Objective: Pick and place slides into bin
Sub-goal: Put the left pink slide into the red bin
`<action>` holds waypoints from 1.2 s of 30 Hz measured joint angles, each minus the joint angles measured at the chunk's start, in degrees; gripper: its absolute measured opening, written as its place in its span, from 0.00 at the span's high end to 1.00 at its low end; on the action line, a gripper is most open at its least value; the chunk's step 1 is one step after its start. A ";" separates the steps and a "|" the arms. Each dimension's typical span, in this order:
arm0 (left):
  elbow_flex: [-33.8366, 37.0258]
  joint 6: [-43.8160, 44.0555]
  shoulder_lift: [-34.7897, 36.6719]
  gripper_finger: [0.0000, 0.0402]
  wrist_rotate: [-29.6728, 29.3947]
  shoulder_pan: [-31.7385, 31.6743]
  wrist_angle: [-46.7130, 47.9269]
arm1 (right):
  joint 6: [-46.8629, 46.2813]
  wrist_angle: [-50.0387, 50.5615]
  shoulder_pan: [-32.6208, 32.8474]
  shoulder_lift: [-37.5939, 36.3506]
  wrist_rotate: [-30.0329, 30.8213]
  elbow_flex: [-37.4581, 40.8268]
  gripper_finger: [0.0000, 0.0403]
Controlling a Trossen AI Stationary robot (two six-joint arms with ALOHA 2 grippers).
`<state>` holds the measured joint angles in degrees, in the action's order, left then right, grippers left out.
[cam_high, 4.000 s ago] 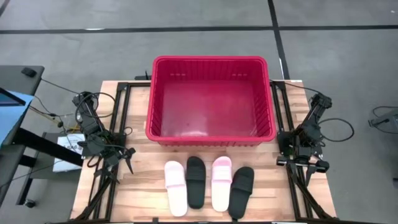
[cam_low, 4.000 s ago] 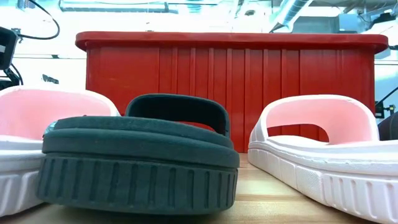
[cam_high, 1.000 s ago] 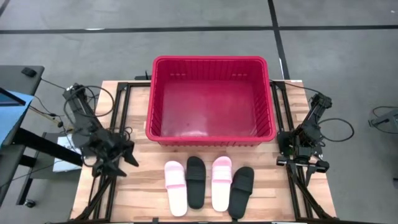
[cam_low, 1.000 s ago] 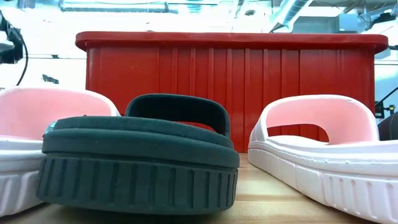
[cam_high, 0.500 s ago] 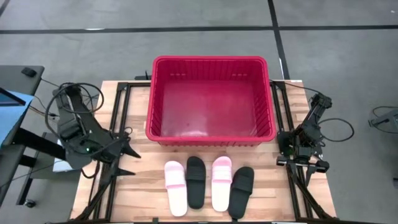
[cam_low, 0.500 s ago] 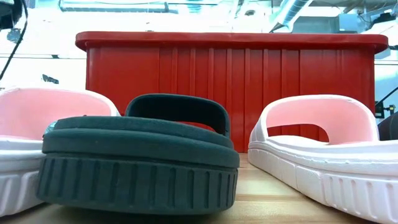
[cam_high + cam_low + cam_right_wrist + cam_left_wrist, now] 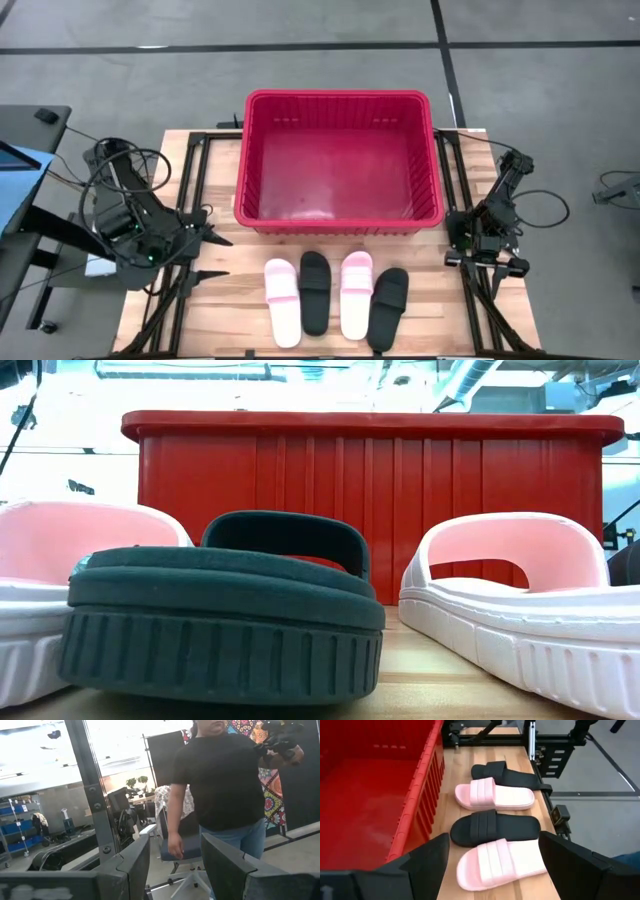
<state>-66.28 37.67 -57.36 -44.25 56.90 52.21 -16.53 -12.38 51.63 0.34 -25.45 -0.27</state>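
Swinging round from its parked pose at the table's left edge, my left gripper [image 7: 208,256] now points its wide-apart fingers across the boards toward the slides, where four seconds ago it hung folded beside the frame. It holds nothing. My right gripper [image 7: 497,263] has not stirred; it waits at the table's right edge, its fingers [image 7: 137,860] partly apart around empty air, aimed out at the room where a person [image 7: 220,785] in a black shirt stands.

I judge this as the start of the first pick: nothing has been lifted, and the bin [image 7: 339,97] is bare inside.

From above, the four slides lie in a row on the near boards just in front of the bin: a left pink slide [image 7: 282,299], a left black slide [image 7: 315,290], a right pink slide [image 7: 356,292] and a right black slide [image 7: 389,305], each touching or nearly touching its neighbour.

My left wrist view adds what the overhead cannot: the left pink slide sits squarely between my fingers, well ahead of them, so it looks the likely first target. The low view shows strap height, the left black slide's strap arching clear of its sole, but no gripper at all.
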 joint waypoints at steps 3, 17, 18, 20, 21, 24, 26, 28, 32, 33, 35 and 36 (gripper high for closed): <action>0.01 -0.07 0.00 0.26 0.21 0.01 0.12 | 0.00 0.02 0.00 0.01 0.00 -0.01 0.59; 0.02 3.61 -4.61 0.26 23.06 0.09 1.21 | 0.00 0.02 0.00 0.01 0.00 -0.01 0.59; 0.06 4.10 -5.16 0.26 24.24 0.04 0.54 | 0.00 0.01 -0.02 0.02 0.00 0.00 0.59; 0.07 5.71 -5.75 0.26 25.47 0.04 -0.29 | 0.00 0.02 0.00 0.00 0.00 -0.02 0.59; 0.07 6.69 -5.92 0.26 25.96 0.04 -0.58 | 0.01 0.01 0.00 0.00 0.00 -0.01 0.59; 0.07 9.48 -6.03 0.26 26.91 0.08 -1.21 | 0.01 0.02 0.00 0.00 0.00 0.00 0.59; 0.07 11.58 -6.04 0.26 27.70 0.37 -1.17 | 0.00 0.01 0.00 0.00 0.00 -0.02 0.59; 0.07 13.54 -6.36 0.26 28.01 0.80 -1.17 | 0.00 0.02 0.00 0.02 0.00 -0.02 0.59; 0.07 14.86 -7.23 0.26 27.98 1.29 -0.04 | 0.01 0.15 0.00 0.01 0.00 0.00 0.59; 0.07 14.99 -7.35 0.26 27.96 1.29 0.52 | 0.01 0.15 -0.01 0.01 0.00 -0.01 0.59; 0.07 15.06 -7.51 0.26 27.56 1.29 2.26 | 0.01 0.15 0.00 0.01 0.00 -0.01 0.59; 0.07 15.06 -7.52 0.26 27.37 1.29 3.51 | 0.00 0.15 -0.01 0.01 0.00 -0.02 0.59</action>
<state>-66.22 52.73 -64.88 -16.89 58.19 55.72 -16.53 -12.23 51.62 0.34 -25.45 -0.29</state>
